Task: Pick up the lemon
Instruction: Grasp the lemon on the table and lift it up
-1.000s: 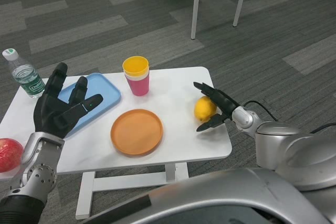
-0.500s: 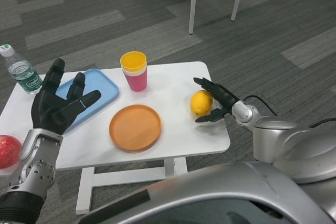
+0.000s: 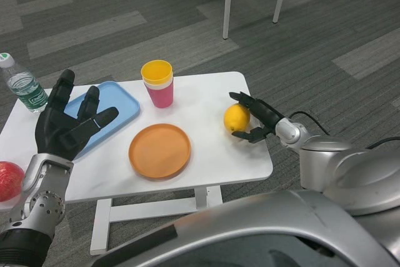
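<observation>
The lemon [image 3: 237,117] sat on the white bench [image 3: 206,154] near its right edge, to the right of the orange plate [image 3: 160,150]. The right hand [image 3: 257,119] was cupped round the lemon's right side: its upper fingers [image 3: 245,100] reached over the top of the fruit and a lower one curled in under the near side, close against the skin. Whether the fruit had left the bench surface could not be told, so the grip itself could not be judged.

The left hand [image 3: 66,124] hovered above the left part of the bench, palm facing away, its fingers spread wide and holding nothing. It partly covered the near corner of the light blue tray [image 3: 115,105].

Behind the plate stood a stack of cups [image 3: 157,83], a yellow one nested in a pink one. A clear water bottle [image 3: 22,84] with a white cap stood upright at the far left corner. A red apple [image 3: 10,176] lay at the near left edge, just beside the left forearm.
</observation>
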Motion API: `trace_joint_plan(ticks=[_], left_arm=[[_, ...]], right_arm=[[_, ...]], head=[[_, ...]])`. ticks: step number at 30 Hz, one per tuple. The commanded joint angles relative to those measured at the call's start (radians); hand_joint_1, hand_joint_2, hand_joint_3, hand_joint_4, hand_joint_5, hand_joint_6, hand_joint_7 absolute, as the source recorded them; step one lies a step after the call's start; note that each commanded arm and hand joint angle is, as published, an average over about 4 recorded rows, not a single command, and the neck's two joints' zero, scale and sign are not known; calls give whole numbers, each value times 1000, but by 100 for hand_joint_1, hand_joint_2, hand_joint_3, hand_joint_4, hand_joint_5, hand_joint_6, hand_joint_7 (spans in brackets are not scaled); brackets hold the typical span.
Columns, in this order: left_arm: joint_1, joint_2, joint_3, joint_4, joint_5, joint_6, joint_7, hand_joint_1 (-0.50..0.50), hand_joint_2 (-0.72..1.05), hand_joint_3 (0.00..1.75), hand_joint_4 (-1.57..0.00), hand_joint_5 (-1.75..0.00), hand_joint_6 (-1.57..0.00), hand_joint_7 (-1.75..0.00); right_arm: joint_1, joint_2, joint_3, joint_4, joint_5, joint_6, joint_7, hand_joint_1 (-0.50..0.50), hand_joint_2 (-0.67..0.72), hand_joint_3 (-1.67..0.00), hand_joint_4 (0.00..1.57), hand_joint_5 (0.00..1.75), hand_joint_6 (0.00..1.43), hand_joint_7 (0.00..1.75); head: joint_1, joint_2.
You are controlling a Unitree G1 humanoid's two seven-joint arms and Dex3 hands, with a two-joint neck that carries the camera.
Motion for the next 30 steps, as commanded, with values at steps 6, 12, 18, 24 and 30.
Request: trace_joint_plan(ticks=[6, 12, 18, 24, 30], left_arm=[[5, 10, -2, 2, -3, -13, -6, 50, 96, 4, 0, 0, 0, -7], [5, 9, -3, 1, -3, -13, -6, 50, 96, 9, 0, 0, 0, -7], [5, 9, -3, 4, -4, -14, -6, 50, 96, 9, 0, 0, 0, -7], [5, 9, -5, 11, -4, -14, -6, 50, 96, 9, 0, 0, 0, -7], [4, 7, -5, 13, -4, -16, -6, 50, 96, 9, 0, 0, 0, -7]], right_arm=[[-81, 7, 109, 82, -1, 14, 44, -34, -43, -113, 0, 41, 0, 30], [-106, 33, 119, 163, -4, 18, 84, -38, -38, -127, 0, 61, 0, 45], [-109, 40, 119, 171, -4, 19, 97, -42, -32, -137, 0, 78, 0, 91], [-103, 40, 108, 163, -3, 15, 99, -45, -29, -143, 0, 90, 5, 124], [-83, 38, 47, 137, -1, 9, 97, -46, -32, -151, 0, 87, 11, 133]], head=[[7, -9], [7, -8], [14, -6], [27, -1], [36, 2]])
